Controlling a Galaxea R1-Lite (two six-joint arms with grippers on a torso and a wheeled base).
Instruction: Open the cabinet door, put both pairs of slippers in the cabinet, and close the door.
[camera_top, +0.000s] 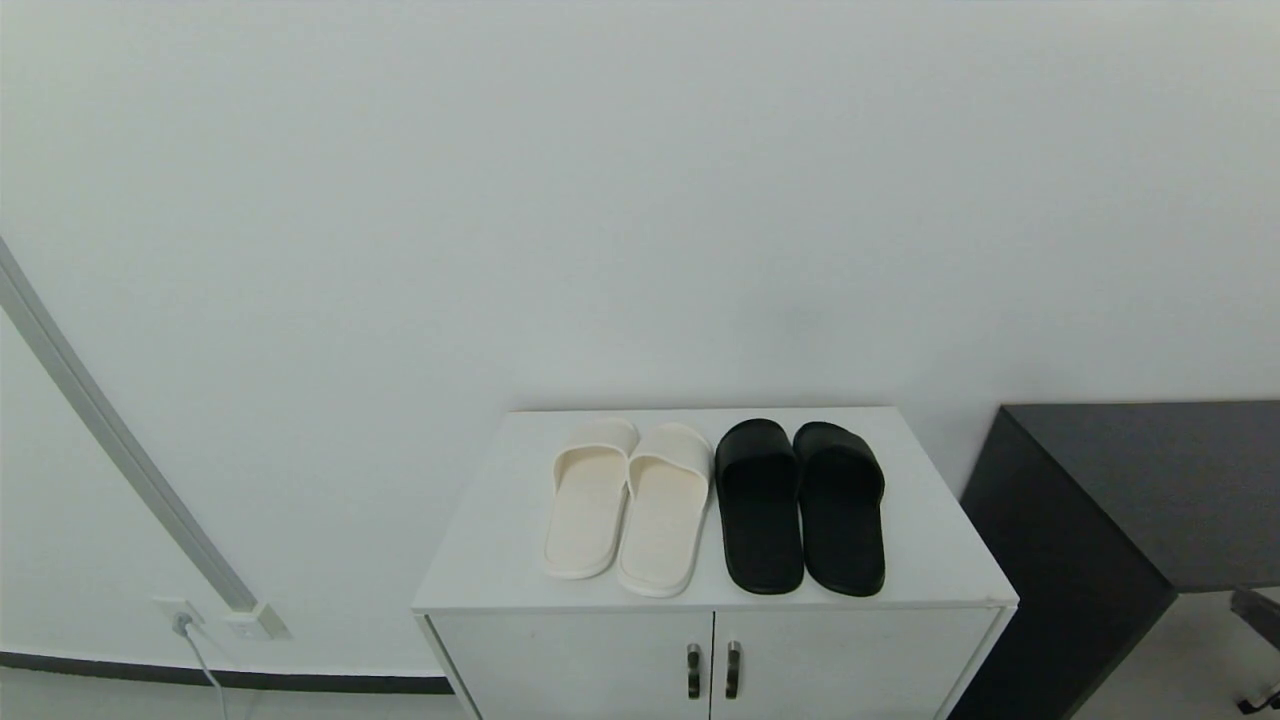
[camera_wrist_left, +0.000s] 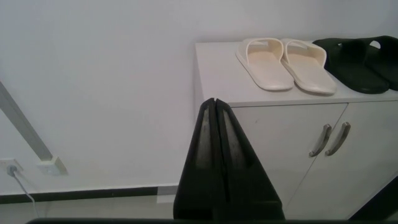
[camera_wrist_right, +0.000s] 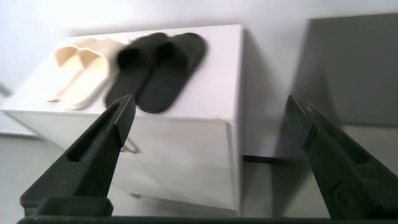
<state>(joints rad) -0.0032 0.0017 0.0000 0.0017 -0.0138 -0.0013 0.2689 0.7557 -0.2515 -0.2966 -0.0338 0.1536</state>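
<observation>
Left gripper (camera_wrist_left: 214, 102) pinched tight, holding nothing; right gripper (camera_wrist_right: 210, 106) spread wide, empty too. Ahead of both stands the cabinet (camera_top: 470, 560), doors (camera_top: 570, 665) closed, white slippers (camera_top: 625, 505) and black slippers (camera_top: 800, 505) side by side on top, white nearer the left gripper.

Cabinet doors (camera_top: 850, 655) cut off below handles (camera_top: 693, 670); black slippers (camera_wrist_left: 357, 62) clipped at left wrist view edge.
</observation>
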